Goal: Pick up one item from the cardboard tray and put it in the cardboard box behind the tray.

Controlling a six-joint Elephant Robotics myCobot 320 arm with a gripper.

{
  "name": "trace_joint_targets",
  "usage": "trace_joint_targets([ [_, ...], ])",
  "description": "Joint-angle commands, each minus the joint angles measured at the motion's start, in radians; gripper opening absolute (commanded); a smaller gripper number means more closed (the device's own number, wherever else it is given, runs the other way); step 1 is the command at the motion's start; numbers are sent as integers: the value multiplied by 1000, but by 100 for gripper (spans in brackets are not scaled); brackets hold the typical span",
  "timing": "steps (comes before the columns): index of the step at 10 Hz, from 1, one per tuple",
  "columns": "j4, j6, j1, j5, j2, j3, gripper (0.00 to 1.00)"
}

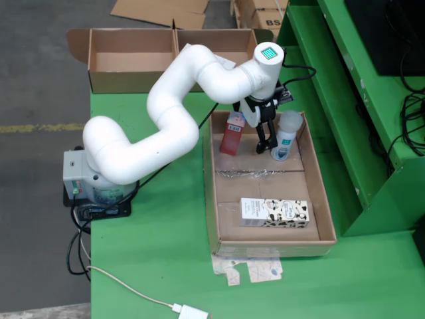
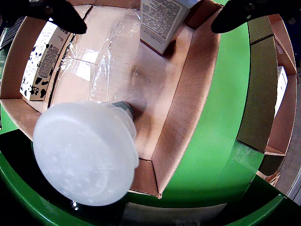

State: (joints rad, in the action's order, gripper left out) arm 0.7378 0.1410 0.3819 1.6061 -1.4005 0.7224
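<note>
Gripper (image 1: 267,143): black fingers spread apart, nothing btwn them. Hangs down inside the far end of the tray, in the gap btwn the red carton and the capped bottle. In the wrist view both fingertips (image 2: 66,16) sit wide at the top corners, empty air in the middle.

Tray (image 1: 312,174): shallow cardboard tray on the green table (image 1: 159,266), low walls, clear tape across the floor.

Items: red carton (image 1: 233,133) upright near the far left corner in the fixed view. White capped bottle (image 1: 287,135) upright by the far right wall. Cow-print carton (image 1: 274,212) lying flat at the near end, well apart from the arm.

Target guess: prob the bottle or red carton since the fingers hang btwn them, can't tell which tbh. Wrist cam has the bottle cap (image 2: 87,153) huge and blurry low in frame, so it's close but off-centre.

Box (image 1: 133,56): open cardboard box behind the tray, two compartments, left looks empty, right has a white item in it.

Room: tight. Bottle is right by the tray wall, so one finger has little space on that side. Red carton has more open floor around it. Lift needs to clear the tray wall, then the box's front wall.
</note>
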Motion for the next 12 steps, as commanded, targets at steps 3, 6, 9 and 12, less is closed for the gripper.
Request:
trace_joint_targets([
  [3, -10, -2, -2, 5, 28, 24, 100],
  [6, -10, -2, -2, 5, 28, 24, 100],
  [9, 133, 26, 16, -7, -69, 274, 100],
  [12, 376, 87, 68, -28, -232, 702, 100],
])
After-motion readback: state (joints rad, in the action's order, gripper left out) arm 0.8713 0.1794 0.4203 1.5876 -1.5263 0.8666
